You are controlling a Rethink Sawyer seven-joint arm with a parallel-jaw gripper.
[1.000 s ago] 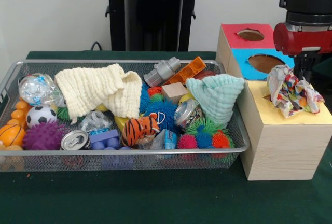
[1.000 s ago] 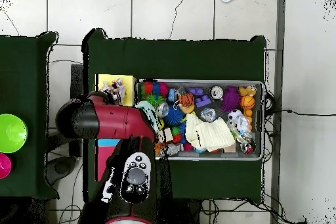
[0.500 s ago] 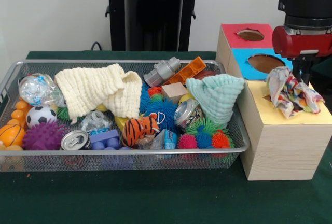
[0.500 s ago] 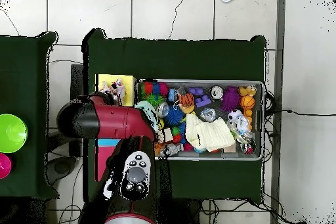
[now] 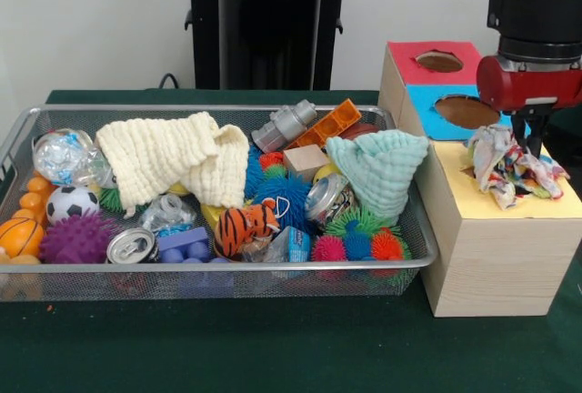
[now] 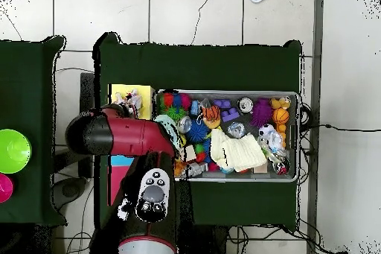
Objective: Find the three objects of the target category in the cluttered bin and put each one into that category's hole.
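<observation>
A patterned cloth (image 5: 507,166) lies bunched on the yellow section (image 5: 555,204) of the wooden box, with my gripper's closed fingers pushing it down. The gripper hangs straight above it and looks shut. In the overhead view the same cloth (image 6: 128,102) shows on the yellow section (image 6: 141,90), and the arm (image 6: 123,135) hides the gripper. A cream cloth (image 5: 173,158) lies at the back left of the wire bin (image 5: 227,267). A mint cloth (image 5: 380,167) stands heaped at the bin's right end.
The box also has a red section with a hole (image 5: 439,61) and a blue section with a hole (image 5: 466,111). The bin holds balls, spiky toys, cans, a tiger toy (image 5: 245,225) and blocks. Green and pink cups (image 6: 13,150) stand on a side table.
The arm has come down a little over the yellow section. The patterned cloth has bunched tighter under the gripper. The bin's contents have not moved.
</observation>
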